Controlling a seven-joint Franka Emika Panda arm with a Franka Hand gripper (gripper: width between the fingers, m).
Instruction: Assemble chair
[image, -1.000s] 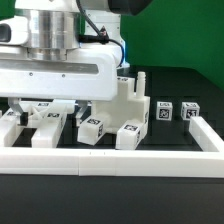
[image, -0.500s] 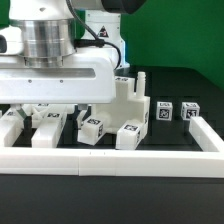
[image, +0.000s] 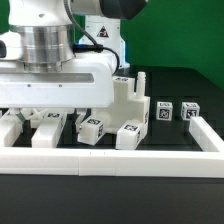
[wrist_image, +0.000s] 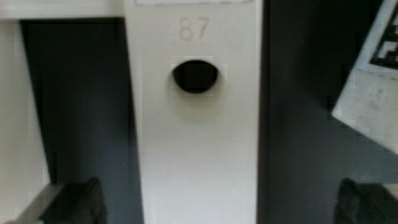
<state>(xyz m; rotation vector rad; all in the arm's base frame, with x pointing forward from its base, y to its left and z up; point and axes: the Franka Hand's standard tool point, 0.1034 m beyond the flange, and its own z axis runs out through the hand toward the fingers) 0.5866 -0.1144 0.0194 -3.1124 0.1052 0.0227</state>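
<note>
I see end effector (wrist_image: 222, 205) spread wide, straddling white bar (wrist_image: 199, 140) with hole, gaps both sides, nothing held. Chair (image: 130, 100) only part-built block mid-bench (image: 185, 90); short post (image: 165, 112) sticking up from it. Judge early: most joining left.

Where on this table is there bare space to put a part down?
Bare black table shows between the two small tagged blocks and the border rail, on the exterior view's right, and behind those blocks. The exterior view's left is crowded: chair parts sit packed against the rail.
</note>
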